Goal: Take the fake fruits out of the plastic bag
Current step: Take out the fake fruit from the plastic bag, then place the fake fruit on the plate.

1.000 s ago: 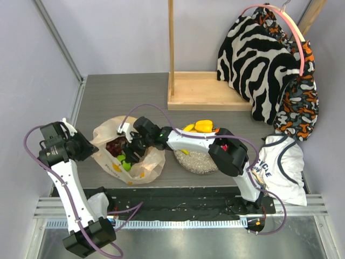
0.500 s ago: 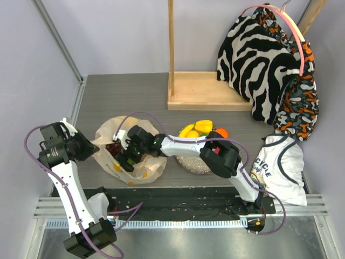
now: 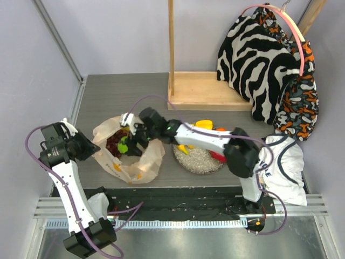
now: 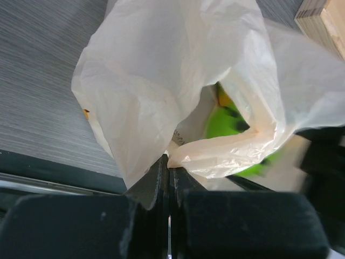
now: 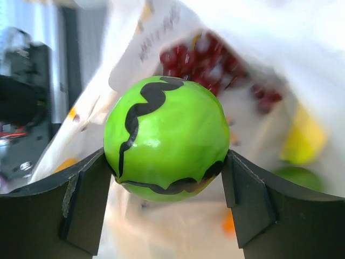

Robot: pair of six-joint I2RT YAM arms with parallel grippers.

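The plastic bag (image 3: 141, 164) lies open on the table's left. My left gripper (image 3: 89, 149) is shut on its left rim, and the left wrist view shows the pinched film (image 4: 161, 81) at the closed tips (image 4: 170, 170). My right gripper (image 3: 126, 144) hovers over the bag's mouth, shut on a green toy watermelon marked with black lines (image 5: 164, 137). A dark red grape bunch (image 5: 215, 59) lies in the bag below, beside a blurred yellow fruit (image 5: 304, 140). On the speckled plate (image 3: 197, 160) sit a yellow pepper (image 3: 204, 124), an orange (image 3: 221, 130) and a red fruit (image 3: 218, 156).
A wooden stand base (image 3: 205, 93) stands behind the plate, its post rising out of view. Zebra-print cloth (image 3: 264, 59) hangs at the back right. A white shirt (image 3: 284, 164) lies at the table's right edge.
My right gripper reached lower into the bag, then came back up with the green toy watermelon between its fingers. The left gripper has held still.
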